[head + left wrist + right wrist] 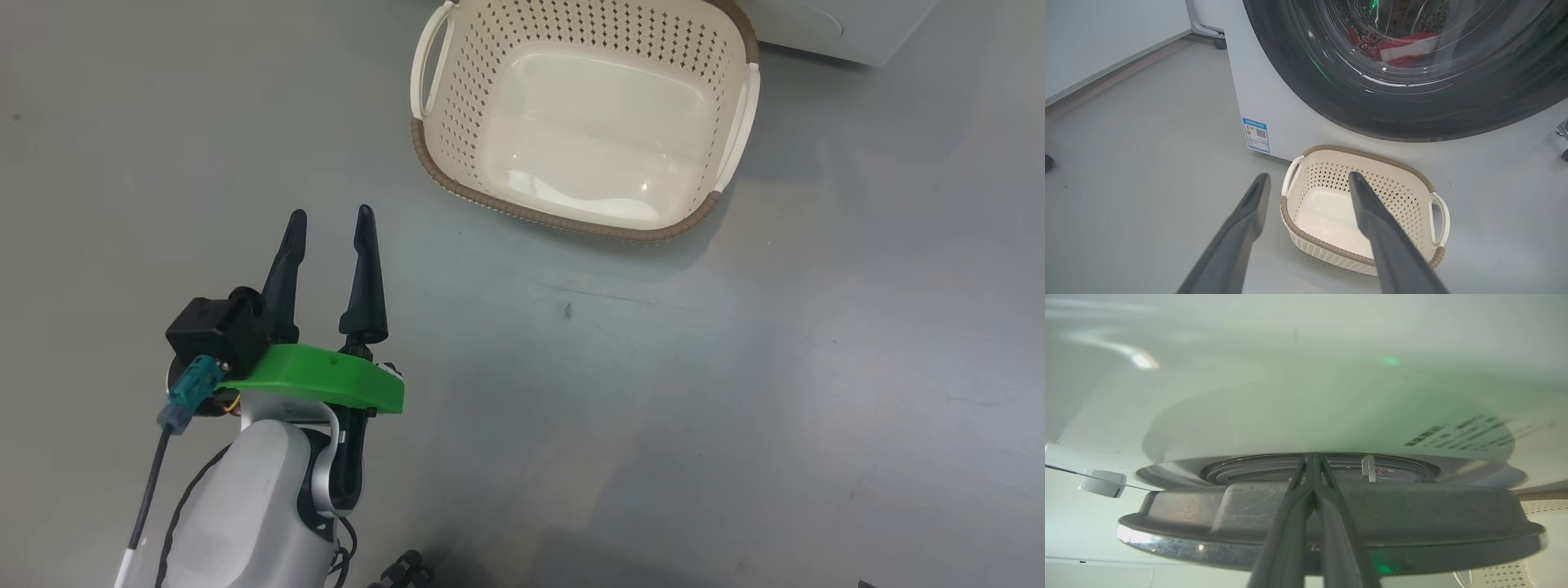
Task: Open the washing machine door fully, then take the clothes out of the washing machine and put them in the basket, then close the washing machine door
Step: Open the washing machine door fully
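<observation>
Carefully now: your right pincer, fingers pressed together, reaches only its tips into the gap behind the washing machine door. Pull askew and they may slip out. Your left pincer hangs wide, empty.

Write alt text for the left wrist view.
The left claw, fingers spread open, points at an empty cream basket on the grey floor before a white washing machine. Red and white clothes show through the glass of the black-rimmed washing machine door.
</observation>
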Controlling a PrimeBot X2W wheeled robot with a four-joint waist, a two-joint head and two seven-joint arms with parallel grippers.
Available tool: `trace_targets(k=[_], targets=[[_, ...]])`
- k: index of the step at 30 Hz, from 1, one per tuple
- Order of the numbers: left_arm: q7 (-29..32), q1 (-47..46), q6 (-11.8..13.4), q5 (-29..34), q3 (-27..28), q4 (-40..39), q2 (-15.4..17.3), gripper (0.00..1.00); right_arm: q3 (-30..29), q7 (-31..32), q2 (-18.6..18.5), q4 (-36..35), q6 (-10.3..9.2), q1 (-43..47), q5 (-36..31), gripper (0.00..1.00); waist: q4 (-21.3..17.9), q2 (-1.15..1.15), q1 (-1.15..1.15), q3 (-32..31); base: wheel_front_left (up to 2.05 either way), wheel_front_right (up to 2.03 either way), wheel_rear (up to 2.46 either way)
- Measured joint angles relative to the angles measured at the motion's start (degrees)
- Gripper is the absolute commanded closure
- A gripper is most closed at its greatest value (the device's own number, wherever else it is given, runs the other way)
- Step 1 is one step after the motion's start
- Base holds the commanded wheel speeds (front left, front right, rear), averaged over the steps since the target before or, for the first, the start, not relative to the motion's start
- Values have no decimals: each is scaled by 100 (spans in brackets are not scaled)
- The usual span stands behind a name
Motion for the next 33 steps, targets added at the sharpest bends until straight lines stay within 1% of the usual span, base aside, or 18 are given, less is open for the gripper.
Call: trace_targets(k=[16,33], targets=[[0,-52,0,-4,-20,8,-3,0,27,257,40,458,-1,-263,170,100,53,0,0,9,0,0,0],[1,-53,1,-53,-48,53,-4,0,37,460,-20,798,-2,-344,220,100,77,0,0,-95,0,0,0]])
